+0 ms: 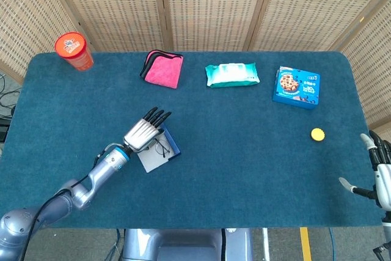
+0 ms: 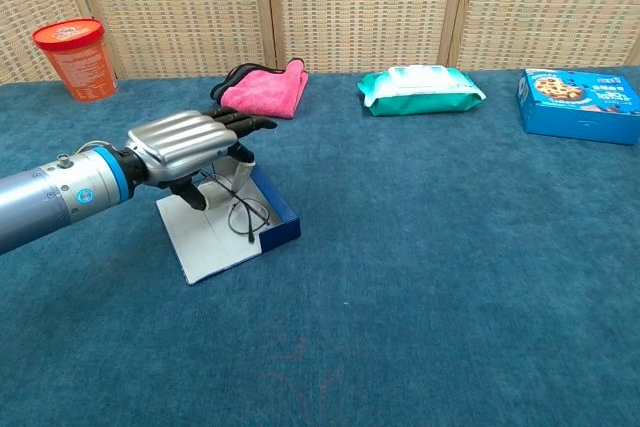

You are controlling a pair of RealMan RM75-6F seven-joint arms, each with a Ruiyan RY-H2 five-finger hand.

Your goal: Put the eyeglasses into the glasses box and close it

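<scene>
the left hand [image 2: 190,152] holds the thin wire eyeglasses [image 2: 238,209] from above, fingers curled on the frame, lenses hanging just over the open glasses box [image 2: 228,217] on the desk [image 2: 450,277]. they look light, springy and easily bent; best held at the bridge or temple. the right hand [image 1: 380,178] idles with fingers apart and nothing in it.

Thin-rimmed eyeglasses [image 2: 243,209] hang over the open glasses box [image 2: 222,229] (blue walls, grey lining).

Teal carpeted table [image 1: 244,145]; orange cup [image 1: 74,51]; pink cloth [image 1: 164,68]; green wipes pack [image 1: 232,74]; blue cookie box [image 1: 296,87]; yellow disc [image 1: 317,134]; navy-edged grey glasses box [image 2: 222,223].
</scene>
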